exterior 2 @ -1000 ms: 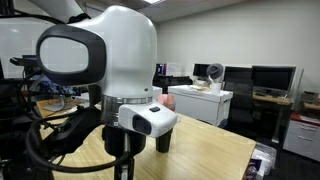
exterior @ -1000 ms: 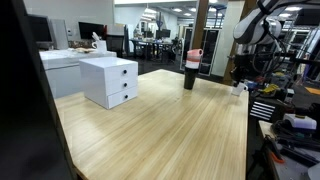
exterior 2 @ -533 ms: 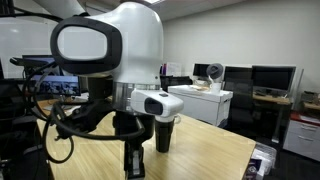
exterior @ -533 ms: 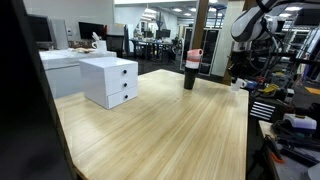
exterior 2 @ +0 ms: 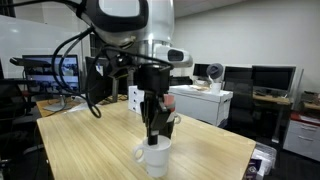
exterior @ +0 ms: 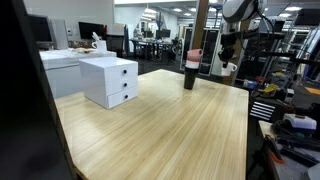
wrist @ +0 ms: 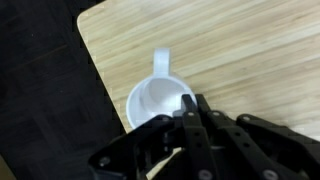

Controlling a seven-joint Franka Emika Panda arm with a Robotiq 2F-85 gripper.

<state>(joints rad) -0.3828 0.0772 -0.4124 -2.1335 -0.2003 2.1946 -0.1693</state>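
Fingers point(wrist: 191, 112) of the gripper point(exterior 2: 153, 137) pinch the white mug's point(wrist: 157, 100) rim. The mug hangs upright, lifted off the table point(wrist: 250, 50) near its corner, with its handle pointing away from the fingers in the wrist view.

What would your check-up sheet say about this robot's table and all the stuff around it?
Surface: light wooden table, planked top.
Job's things: white mug, upright, lifted off the table near a corner; looks empty in the wrist view.
Clutter: white drawer unit; dark tumbler with pink cup on top, upright.
Grippers: jaws grip the mug's rim.
Cables: black cables loop beside the robot arm.
Surroundings: office desks and monitors behind the table.
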